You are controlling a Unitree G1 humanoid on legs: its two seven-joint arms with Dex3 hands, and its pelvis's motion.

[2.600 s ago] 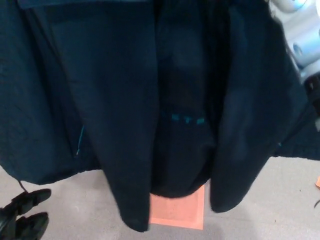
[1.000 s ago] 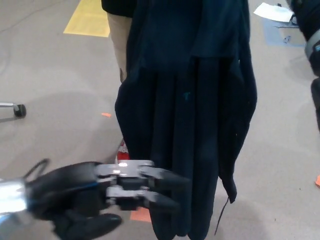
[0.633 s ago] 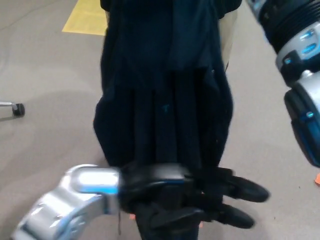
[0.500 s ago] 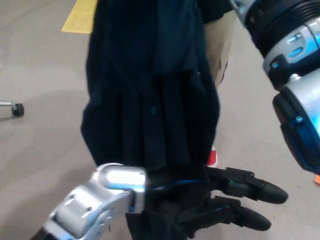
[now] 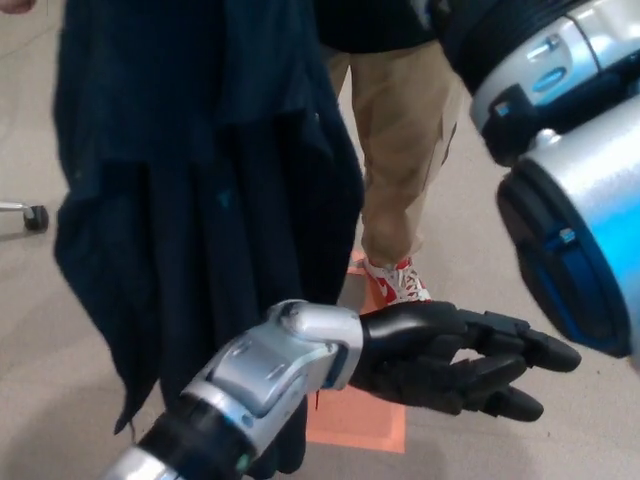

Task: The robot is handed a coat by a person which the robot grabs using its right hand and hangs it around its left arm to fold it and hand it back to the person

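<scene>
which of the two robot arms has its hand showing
The left arm, entering from lower left: its black left hand shows, open and empty. The right arm, upper right, shows only silver-blue casing.

No legible text, label or number. Small teal mark (image 5: pixel 225 198) on coat (image 5: pixel 170 200): unreadable.

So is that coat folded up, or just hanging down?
Hanging, not folded: the coat drops in long vertical pleats from the picture's top, its hem loose behind the left arm.
</scene>
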